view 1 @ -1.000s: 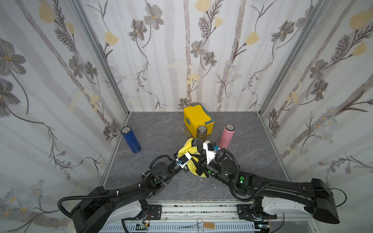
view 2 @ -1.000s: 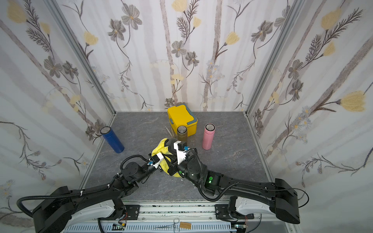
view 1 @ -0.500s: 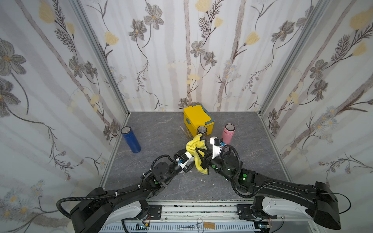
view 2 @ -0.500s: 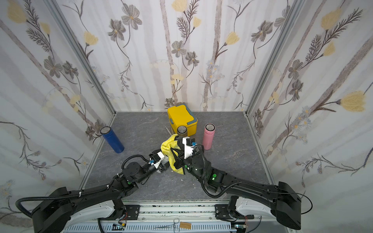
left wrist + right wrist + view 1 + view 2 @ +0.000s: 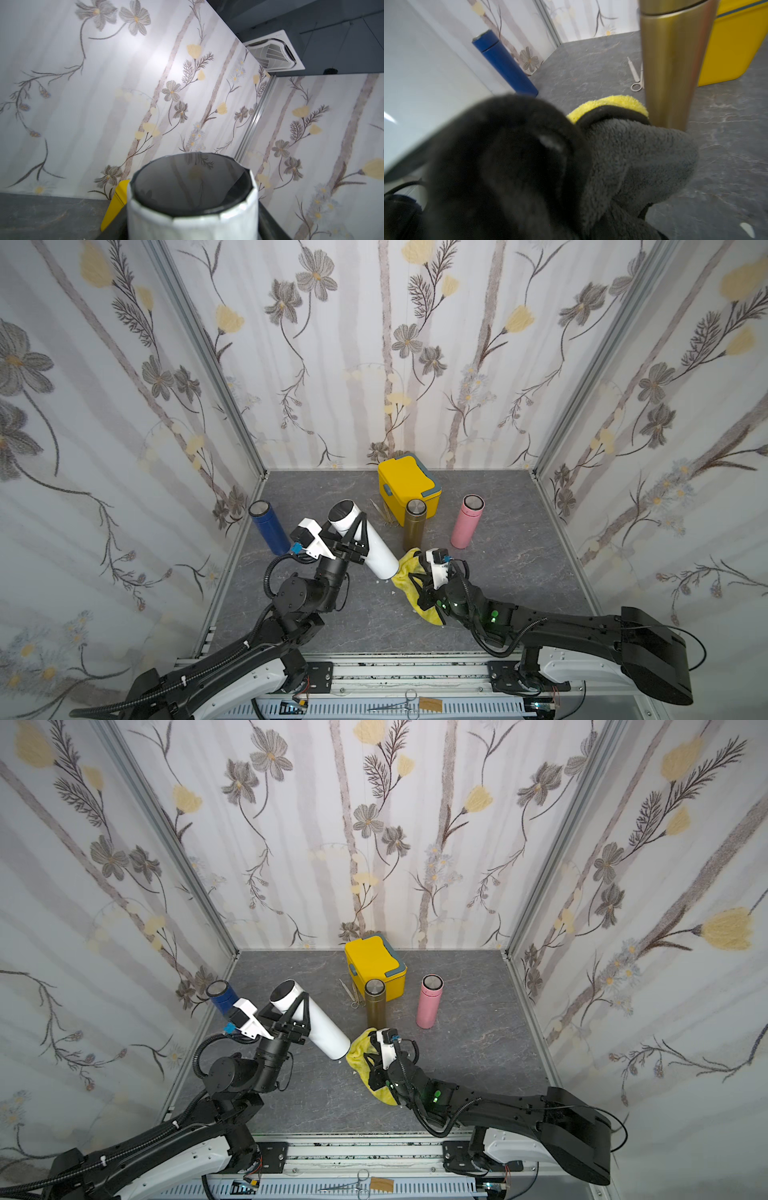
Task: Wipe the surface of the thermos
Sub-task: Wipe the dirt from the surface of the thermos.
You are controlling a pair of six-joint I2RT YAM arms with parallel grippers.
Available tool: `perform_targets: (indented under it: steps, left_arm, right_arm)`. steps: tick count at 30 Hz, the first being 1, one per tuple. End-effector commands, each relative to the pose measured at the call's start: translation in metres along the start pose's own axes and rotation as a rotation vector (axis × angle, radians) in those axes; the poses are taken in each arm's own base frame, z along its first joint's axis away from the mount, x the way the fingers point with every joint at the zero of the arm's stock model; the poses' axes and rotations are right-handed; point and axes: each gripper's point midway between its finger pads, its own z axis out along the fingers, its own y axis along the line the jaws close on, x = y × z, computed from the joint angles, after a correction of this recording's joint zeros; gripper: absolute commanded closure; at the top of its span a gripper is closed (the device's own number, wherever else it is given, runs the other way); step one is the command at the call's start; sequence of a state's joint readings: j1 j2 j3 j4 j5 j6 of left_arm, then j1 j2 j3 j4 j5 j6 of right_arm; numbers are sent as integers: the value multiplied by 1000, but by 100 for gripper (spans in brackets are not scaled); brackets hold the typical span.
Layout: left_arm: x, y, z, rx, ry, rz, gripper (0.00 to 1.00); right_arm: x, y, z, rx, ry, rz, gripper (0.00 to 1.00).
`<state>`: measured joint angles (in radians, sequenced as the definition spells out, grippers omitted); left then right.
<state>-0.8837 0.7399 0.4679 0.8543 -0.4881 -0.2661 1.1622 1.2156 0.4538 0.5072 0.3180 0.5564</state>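
A white thermos (image 5: 365, 543) (image 5: 313, 1025) hangs tilted above the grey floor, dark lid end up and to the left. My left gripper (image 5: 356, 533) (image 5: 300, 1021) is shut on its upper half, black fingers on either side. In the left wrist view the thermos lid (image 5: 191, 182) fills the lower middle. A yellow cloth (image 5: 409, 574) (image 5: 360, 1054) with a grey inner face (image 5: 639, 158) is bunched against the thermos's lower end. My right gripper (image 5: 419, 583) (image 5: 374, 1065) is shut on the cloth, its fingers buried in the folds.
A gold thermos (image 5: 414, 526) (image 5: 670, 62) stands just behind the cloth, a pink one (image 5: 467, 522) to its right, and a blue one (image 5: 268, 531) (image 5: 504, 62) by the left wall. A yellow box (image 5: 407, 489) sits at the back, with metal scissors (image 5: 384, 512) beside it.
The cloth has slid down off the thermos body to its lower end as my right gripper moved right. My left gripper has carried the thermos up and left, baring its white side.
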Motion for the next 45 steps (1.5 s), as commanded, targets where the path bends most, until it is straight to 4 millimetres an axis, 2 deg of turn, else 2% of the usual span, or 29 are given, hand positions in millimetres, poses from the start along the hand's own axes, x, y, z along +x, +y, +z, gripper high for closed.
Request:
perform_targets:
  steps: [1,5,8,13,16,18,21,23,26,31,35,41,45]
  left_arm:
    - [-4,16,-6,-86,0,-159,100]
    - [-9,13,-13,-41,-21,-231,100]
    - [-8,13,-12,-43,-11,-250,100]
    - [-8,16,-14,-56,-19,-283,100]
    - [-8,17,-14,-60,-21,-283,100]
    - [-7,18,-14,-64,-22,-282,100]
    - [-8,18,-14,-66,-23,-281,100]
    - [-9,21,-15,-73,-32,-269,100]
    - [-14,21,-22,-37,-88,-231,100]
    - [-27,28,-43,21,-225,-191,100]
    - [-29,32,-44,-4,-245,-147,100]
    - [-34,36,-56,23,-325,-100,100]
    - [-24,26,-46,48,-269,-94,100]
  right_arm:
    - [-10,33,9,-102,-57,16,100]
    - [-1,48,21,-159,-38,33,100]
    - [-3,51,23,-174,-48,45,100]
    - [-5,70,24,-247,-47,54,100]
    - [-8,75,18,-285,-71,62,100]
    - [-14,69,14,-270,-100,75,100]
    - [-23,48,10,-227,-129,117,100]
    - [-27,46,3,-242,-144,125,100]
    - [-25,58,-2,-291,-128,108,100]
    - [-9,87,-1,-409,-70,127,100]
    - [-15,108,-8,-500,-75,134,100]
    - [-35,117,-27,-559,-124,146,100]
    - [-33,107,-23,-509,-134,147,100]
